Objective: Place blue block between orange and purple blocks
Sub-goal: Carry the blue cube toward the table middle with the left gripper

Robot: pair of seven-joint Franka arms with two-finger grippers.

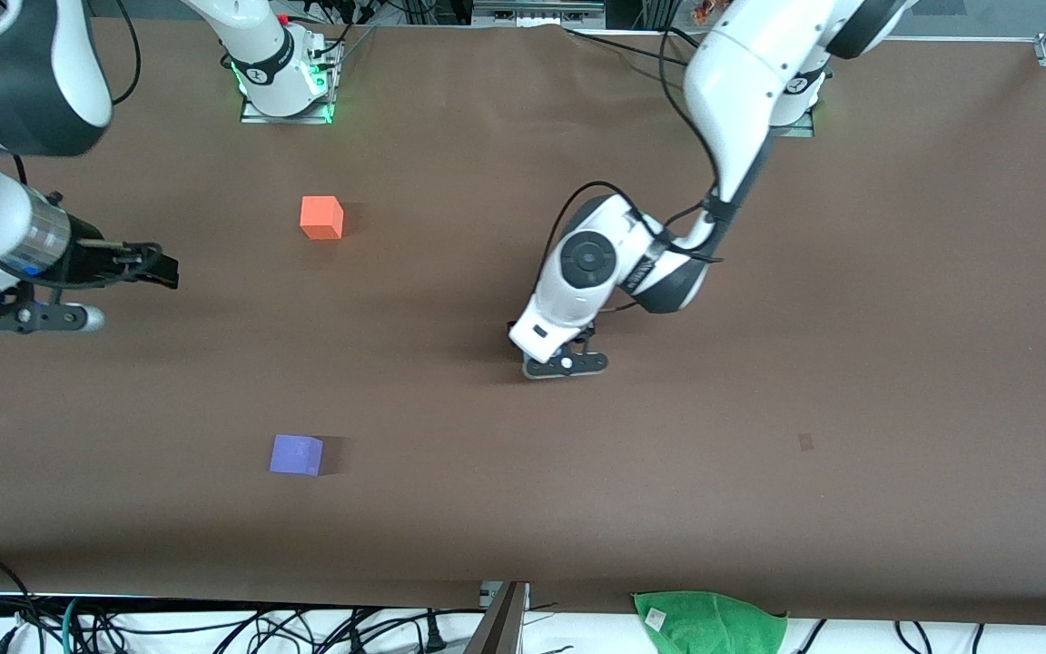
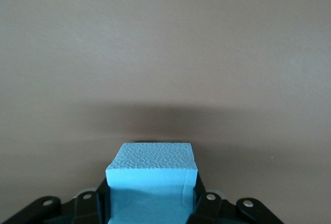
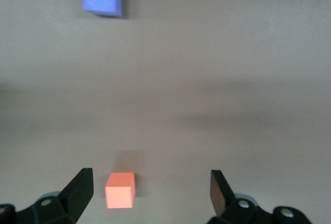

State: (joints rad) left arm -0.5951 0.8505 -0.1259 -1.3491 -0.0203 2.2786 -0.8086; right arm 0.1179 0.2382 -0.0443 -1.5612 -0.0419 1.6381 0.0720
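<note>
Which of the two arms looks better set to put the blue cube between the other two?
The left arm. Its left gripper already clamps the blue block, while the right gripper hangs open and empty near the orange block, with the purple block nearer the camera.

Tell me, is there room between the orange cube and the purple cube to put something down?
Yes. Bare brown tabletop runs from the small matte orange cube to the violet-purple cube, which lies nearer the camera. The open right gripper hangs beside that gap. The left gripper, toward the table's middle, is shut on the sky-blue cube. Nowhere is crowded.
</note>
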